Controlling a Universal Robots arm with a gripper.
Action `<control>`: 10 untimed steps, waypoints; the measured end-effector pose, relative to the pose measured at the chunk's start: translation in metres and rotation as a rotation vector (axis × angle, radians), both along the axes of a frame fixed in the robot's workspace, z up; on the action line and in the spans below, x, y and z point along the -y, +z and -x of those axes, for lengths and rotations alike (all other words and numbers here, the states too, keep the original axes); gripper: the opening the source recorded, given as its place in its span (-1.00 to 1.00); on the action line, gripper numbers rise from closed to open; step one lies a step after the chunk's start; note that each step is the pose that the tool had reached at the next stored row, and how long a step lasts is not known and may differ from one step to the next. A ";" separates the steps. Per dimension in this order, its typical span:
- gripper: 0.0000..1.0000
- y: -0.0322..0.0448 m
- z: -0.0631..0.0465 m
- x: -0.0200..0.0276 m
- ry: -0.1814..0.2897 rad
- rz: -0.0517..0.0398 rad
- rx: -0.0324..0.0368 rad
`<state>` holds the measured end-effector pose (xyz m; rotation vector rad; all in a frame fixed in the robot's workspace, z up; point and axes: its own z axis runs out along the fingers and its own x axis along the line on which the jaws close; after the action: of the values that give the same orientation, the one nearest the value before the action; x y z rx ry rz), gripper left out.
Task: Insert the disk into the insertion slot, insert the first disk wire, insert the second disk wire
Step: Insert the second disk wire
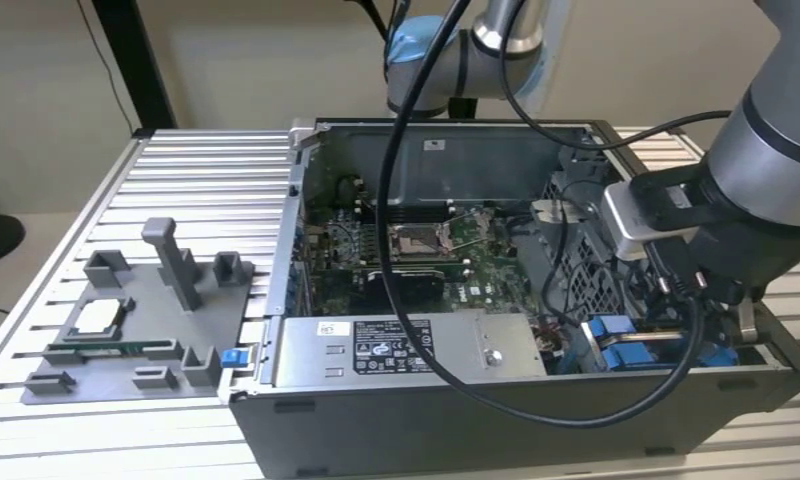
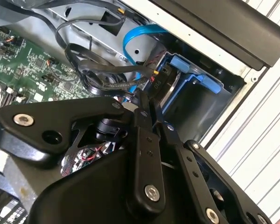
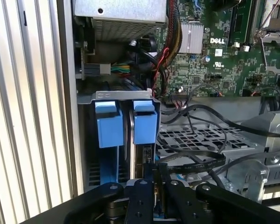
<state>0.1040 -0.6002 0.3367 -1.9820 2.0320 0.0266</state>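
Sitting upright in the drive bay at the case's corner, the silver-grey hard disk in its bright blue plastic frame [image 3: 144,122] is seen already slotted. The black hand [image 2: 147,109] is pressed together just above its connector edge, seemingly pinching a dark wire plug. Square alignment and a gentle push are judged essential. The open grey computer case [image 1: 507,420] rests on a ribbed aluminium tabletop [image 1: 200,180].
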 end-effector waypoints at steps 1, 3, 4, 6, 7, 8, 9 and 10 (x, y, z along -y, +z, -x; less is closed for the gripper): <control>-1.00 -0.0003 0.000 -0.0001 0.000 -0.0002 0.0000; -1.00 -0.0008 -0.001 -0.0002 0.000 -0.0005 0.0000; -1.00 -0.0012 -0.001 -0.0002 0.000 -0.0009 0.0000; -1.00 -0.0017 -0.002 -0.0002 0.000 -0.0008 -0.0001; -1.00 -0.0020 -0.002 -0.0002 0.000 -0.0009 0.0000; -1.00 -0.0024 -0.002 -0.0002 0.000 -0.0010 0.0000; -1.00 -0.0028 -0.002 -0.0003 0.000 -0.0011 0.0001; -1.00 -0.0031 -0.002 -0.0002 0.000 -0.0007 0.0001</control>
<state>0.1059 -0.6000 0.3336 -1.9816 2.0315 0.0273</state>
